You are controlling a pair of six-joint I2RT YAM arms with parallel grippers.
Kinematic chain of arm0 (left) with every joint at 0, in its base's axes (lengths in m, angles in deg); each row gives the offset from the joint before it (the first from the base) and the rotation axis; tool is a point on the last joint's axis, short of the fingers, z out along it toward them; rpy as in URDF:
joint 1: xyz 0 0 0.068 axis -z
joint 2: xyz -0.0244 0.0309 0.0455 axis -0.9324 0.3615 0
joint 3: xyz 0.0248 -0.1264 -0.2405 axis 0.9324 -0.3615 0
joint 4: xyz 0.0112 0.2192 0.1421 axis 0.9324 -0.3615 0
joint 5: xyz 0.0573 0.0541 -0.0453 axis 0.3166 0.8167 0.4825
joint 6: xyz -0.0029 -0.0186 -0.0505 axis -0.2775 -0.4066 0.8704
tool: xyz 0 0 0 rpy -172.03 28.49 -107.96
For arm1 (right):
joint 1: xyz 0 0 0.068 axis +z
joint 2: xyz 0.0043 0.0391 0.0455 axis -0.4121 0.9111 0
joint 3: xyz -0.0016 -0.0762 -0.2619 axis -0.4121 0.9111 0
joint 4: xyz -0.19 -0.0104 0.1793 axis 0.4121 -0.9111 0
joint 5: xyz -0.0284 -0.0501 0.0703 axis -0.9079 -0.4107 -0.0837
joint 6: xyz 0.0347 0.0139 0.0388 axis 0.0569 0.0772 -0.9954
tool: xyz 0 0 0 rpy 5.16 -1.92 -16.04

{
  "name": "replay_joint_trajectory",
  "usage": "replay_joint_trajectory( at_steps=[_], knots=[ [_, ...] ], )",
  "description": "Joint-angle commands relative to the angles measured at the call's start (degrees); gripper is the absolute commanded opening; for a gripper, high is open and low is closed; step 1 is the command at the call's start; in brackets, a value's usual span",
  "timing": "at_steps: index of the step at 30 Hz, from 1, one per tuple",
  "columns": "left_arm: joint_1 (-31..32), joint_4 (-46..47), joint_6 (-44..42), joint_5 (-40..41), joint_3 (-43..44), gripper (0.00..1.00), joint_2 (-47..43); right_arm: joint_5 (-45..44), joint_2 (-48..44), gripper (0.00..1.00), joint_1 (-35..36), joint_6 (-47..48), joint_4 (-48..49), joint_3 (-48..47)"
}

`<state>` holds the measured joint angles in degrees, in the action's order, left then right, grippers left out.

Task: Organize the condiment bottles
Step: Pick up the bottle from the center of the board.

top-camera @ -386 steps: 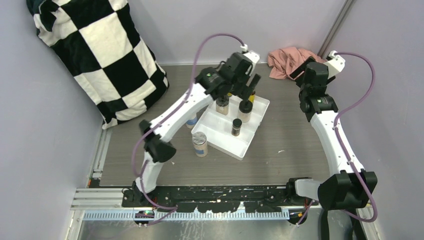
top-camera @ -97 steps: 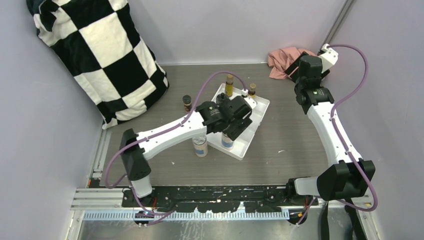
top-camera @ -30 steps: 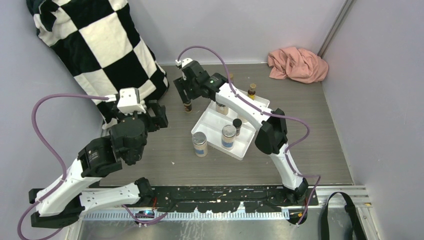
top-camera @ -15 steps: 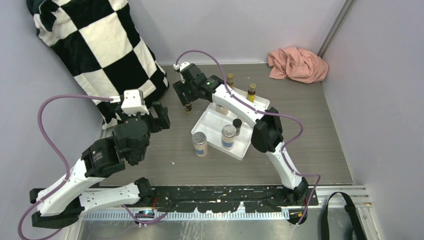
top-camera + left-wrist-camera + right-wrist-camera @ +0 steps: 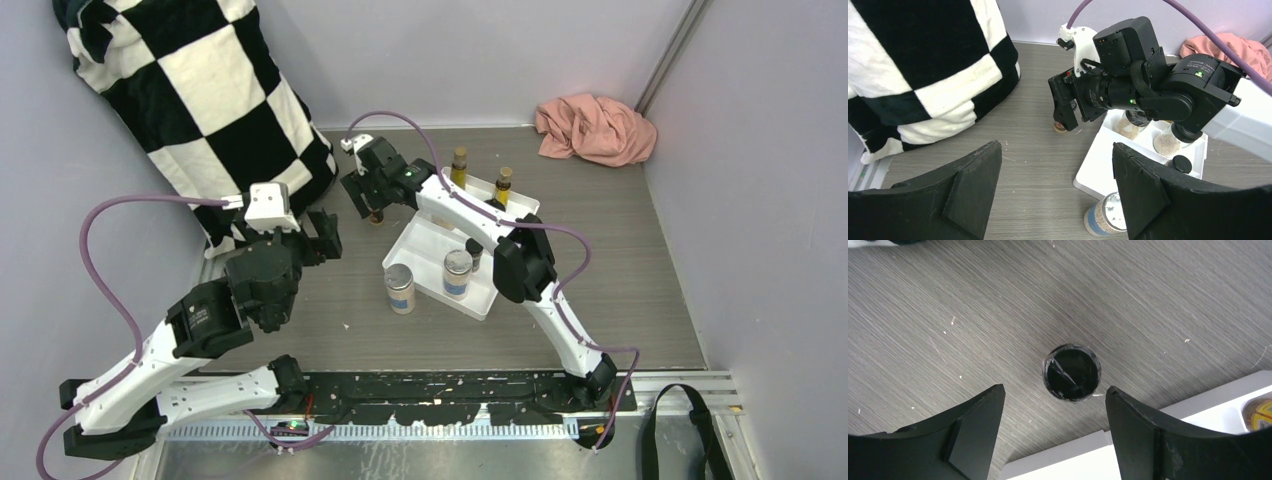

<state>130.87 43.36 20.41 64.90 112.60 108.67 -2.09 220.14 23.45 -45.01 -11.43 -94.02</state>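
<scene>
A small dark bottle stands on the table just left of the white tray. My right gripper hangs over it, open, and its black cap lies just beyond the fingertips, touching neither. From above, that gripper hides most of the bottle. Two amber bottles with brown caps stand at the tray's far end. A silver-lidded jar and a small dark bottle stand in the tray. Another silver-lidded jar stands on the table by the tray's left edge. My left gripper is open and holds nothing, raised over the table left of the tray.
A black-and-white checkered blanket fills the back left corner. A pink cloth lies at the back right. Walls close in on both sides. My right arm stretches across the tray, hiding part of it.
The right gripper has moved far left and down over the small dark bottle and its jaws have spread a little wider. The left arm has moved left and up.
</scene>
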Motion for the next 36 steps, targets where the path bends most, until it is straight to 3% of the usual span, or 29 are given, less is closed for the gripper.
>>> replay_joint_trajectory(
  at_steps=[1,17,36],
  knots=[
    [-0.2,5.4,-1.6,-0.4,-1.2,0.82,-1.1,1.0,-0.5,0.8,0.1,1.2,4.3,-3.4],
    [-0.2,8.5,-3.4,-0.4,-3.1,0.82,-2.5,1.8,2.5,0.78,-0.9,0.5,4.3,-5.6],
    [-0.2,12.5,-5.9,-0.4,-5.1,0.82,-4.1,3.4,4.5,0.67,-2.7,-0.3,4.5,-6.3]
  ],
)
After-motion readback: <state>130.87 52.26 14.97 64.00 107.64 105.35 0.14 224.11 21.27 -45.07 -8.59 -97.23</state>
